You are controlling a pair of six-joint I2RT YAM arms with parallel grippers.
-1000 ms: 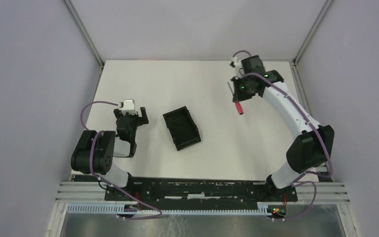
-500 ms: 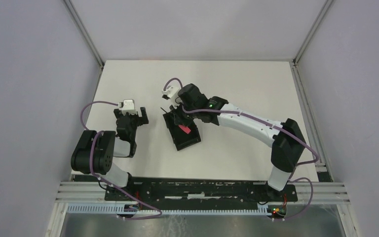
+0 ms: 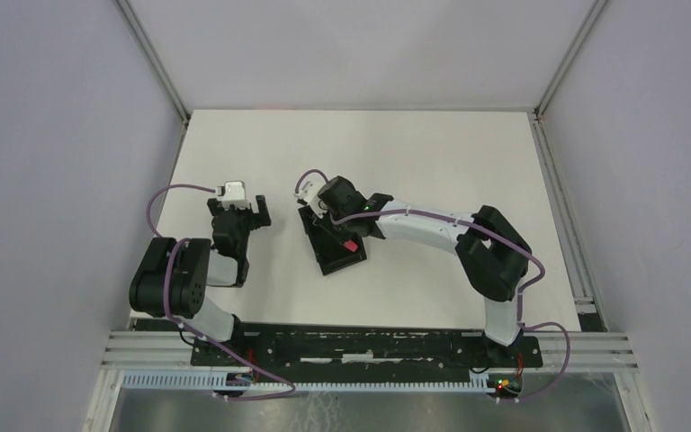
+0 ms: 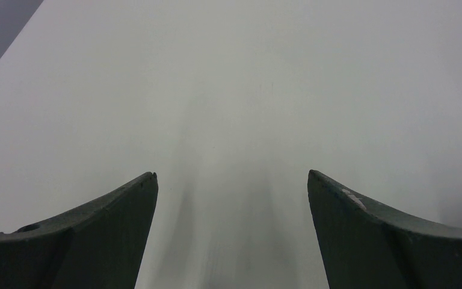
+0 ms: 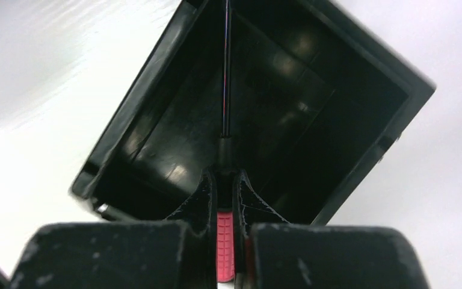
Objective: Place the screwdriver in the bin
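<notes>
The screwdriver (image 5: pixel 224 241) has a red handle and a thin dark shaft, and my right gripper (image 5: pixel 224 180) is shut on the handle. Its shaft points forward into the black bin (image 5: pixel 150 114), over the bin's floor. From above, my right gripper (image 3: pixel 341 230) hangs over the bin (image 3: pixel 342 264) at the table's middle, and the red handle (image 3: pixel 348 244) shows inside the bin's outline. My left gripper (image 3: pixel 239 207) rests at the left of the table, a short way left of the bin. In its wrist view the left gripper (image 4: pixel 231 174) is open with only bare tabletop between the fingers.
The white table (image 3: pixel 432 153) is fenced by metal posts and grey walls at the back and sides. My right arm (image 3: pixel 495 261) stretches across the right half of the table from its base at the near edge.
The right arm has swung the screwdriver from the far right of the table to the bin, then lowered and drawn slightly nearer over it. The left arm has stayed still.
</notes>
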